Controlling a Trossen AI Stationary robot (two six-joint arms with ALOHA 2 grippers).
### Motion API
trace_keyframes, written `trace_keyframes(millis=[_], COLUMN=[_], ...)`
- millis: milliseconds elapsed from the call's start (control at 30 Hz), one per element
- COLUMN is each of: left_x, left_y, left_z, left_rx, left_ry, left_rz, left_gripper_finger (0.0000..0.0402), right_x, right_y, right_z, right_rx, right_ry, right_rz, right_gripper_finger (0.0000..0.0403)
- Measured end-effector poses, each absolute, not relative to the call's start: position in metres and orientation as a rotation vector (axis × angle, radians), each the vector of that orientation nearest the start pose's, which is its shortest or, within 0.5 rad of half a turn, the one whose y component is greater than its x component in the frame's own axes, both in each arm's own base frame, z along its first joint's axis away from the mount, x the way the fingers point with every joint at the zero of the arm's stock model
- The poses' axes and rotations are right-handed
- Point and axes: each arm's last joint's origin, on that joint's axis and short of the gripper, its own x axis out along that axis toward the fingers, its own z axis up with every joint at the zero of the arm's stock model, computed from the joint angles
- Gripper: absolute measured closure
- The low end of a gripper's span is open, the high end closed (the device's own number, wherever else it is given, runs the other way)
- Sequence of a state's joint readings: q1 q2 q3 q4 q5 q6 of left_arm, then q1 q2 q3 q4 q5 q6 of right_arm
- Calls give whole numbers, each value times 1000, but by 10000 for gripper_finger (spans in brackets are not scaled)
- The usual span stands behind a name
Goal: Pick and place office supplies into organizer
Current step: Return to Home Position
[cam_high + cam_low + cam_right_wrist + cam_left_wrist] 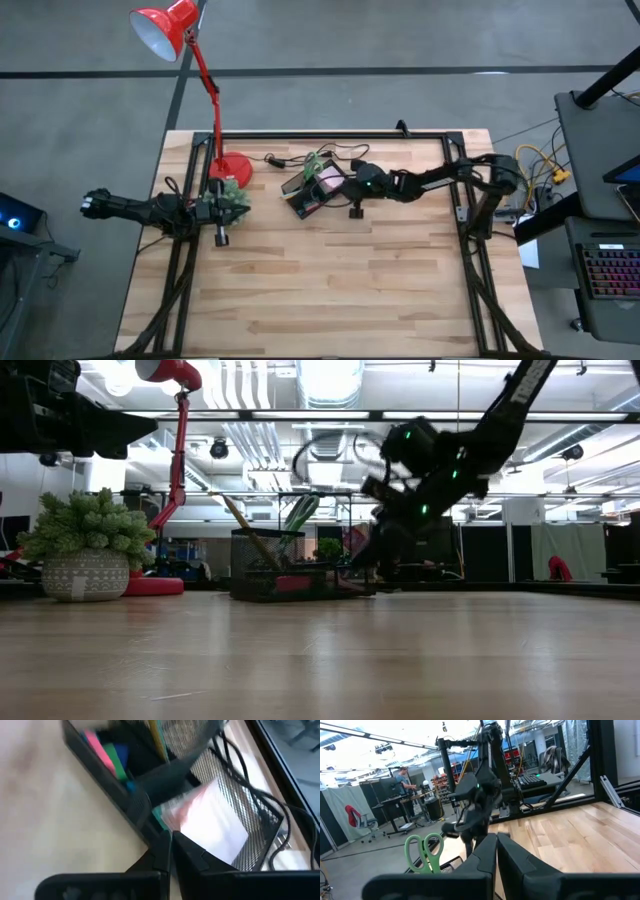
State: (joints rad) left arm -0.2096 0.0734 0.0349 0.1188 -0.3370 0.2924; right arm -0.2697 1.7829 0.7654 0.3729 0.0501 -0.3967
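My right gripper (pixel 171 842) hangs close over the organizer (pixel 107 790) near the table's far edge, its fingers pressed together on nothing. The pink sticky-note pad (pixel 212 820) lies in the mesh compartment just past the fingertips. My left gripper (pixel 497 847), also closed and empty, sits near the left edge. Green scissors (pixel 424 851) stand in the organizer.

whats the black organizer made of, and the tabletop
Organizer: looks like black wire mesh, probably metal, with a matte finish; its walls are a see-through grid. Tabletop: light wood, smooth, made of joined strips with visible grain.
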Motion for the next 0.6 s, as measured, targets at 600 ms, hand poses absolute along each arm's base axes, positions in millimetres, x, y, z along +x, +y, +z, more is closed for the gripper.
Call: trace_keyframes(millis=[600], left_x=[99], left_y=[-11], left_z=[181], left_rx=[272], left_ry=[-56], left_rz=[135], left_gripper_finger=[402], right_x=[199], right_y=[-27], right_z=[161], right_rx=[-129], right_ry=[249], right_rz=[-32], right_gripper_finger=[394])
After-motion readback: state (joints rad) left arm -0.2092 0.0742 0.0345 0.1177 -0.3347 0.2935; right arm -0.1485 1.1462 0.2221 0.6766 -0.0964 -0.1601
